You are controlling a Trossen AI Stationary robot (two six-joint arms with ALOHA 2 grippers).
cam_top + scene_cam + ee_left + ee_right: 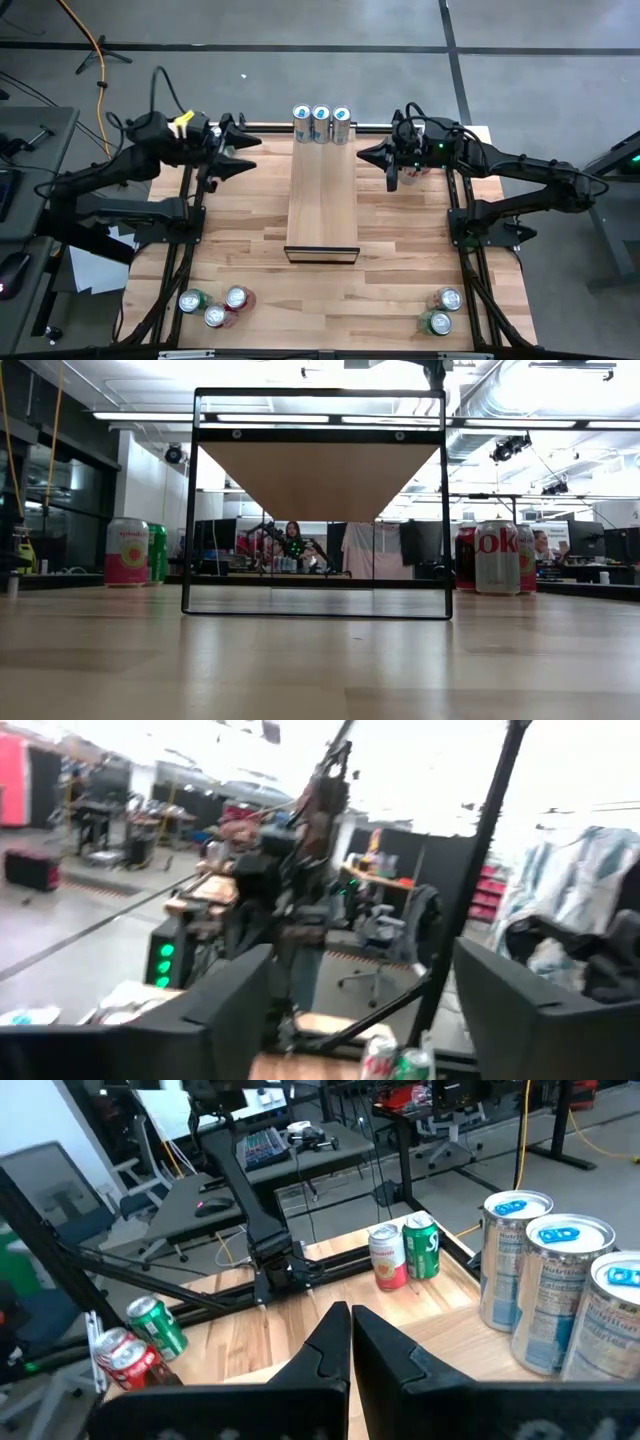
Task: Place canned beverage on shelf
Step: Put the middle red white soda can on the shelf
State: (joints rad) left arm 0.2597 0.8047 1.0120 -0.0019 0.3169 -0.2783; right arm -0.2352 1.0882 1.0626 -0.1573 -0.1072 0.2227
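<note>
With three cans (321, 124) crowding the shelf's (322, 200) far end, the left gripper (243, 154), fingers released and empty, and the right gripper (372, 155), fingers clenched on nothing, could topple them if either sweeps inward.

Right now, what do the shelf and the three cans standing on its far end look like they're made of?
The shelf looks like pale, smooth wood, judging by its light grain, with a thin dark frame, probably metal, at its near end. The three cans look like thin aluminium: shiny silver tops and printed white sides.
</note>
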